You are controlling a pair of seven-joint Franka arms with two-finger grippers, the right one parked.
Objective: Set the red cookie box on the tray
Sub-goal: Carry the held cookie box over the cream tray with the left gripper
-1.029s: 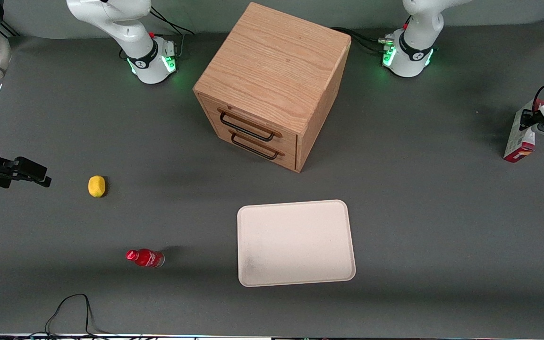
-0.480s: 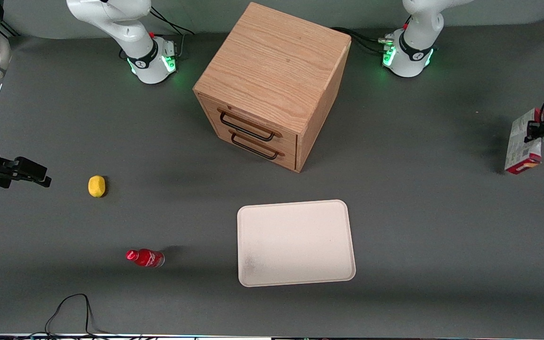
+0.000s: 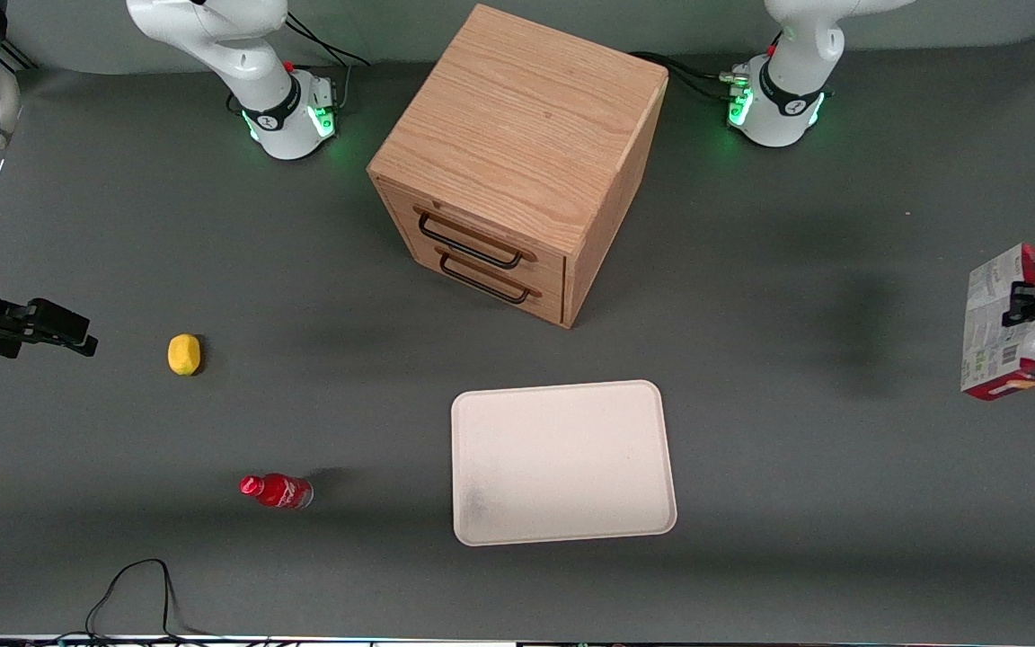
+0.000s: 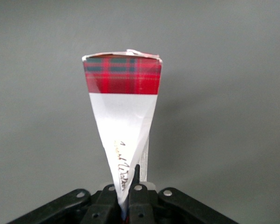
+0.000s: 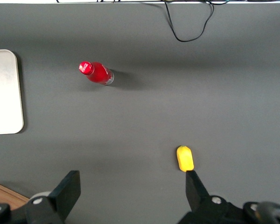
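One thin red-edged cardboard cookie box [image 3: 1001, 322], one cream-white rectangular tray [image 3: 561, 462], one wooden cabinet [image 3: 517, 162] with two drawers, one small red bottle [image 3: 276, 491], one yellow lemon-like fruit [image 3: 183, 354], one gripper [image 3: 1025, 301] gripping the box.

left arm: toward its table end | gripper [image 3: 1025, 305]: raised, jaws clamped on a load

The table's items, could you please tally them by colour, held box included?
Red: 2, the cookie box clamped in the gripper at the working arm's end, and the bottle.
Yellow: 1, lemon.
Cream: 1, tray.
Wood: 1, cabinet.
Total: 5.
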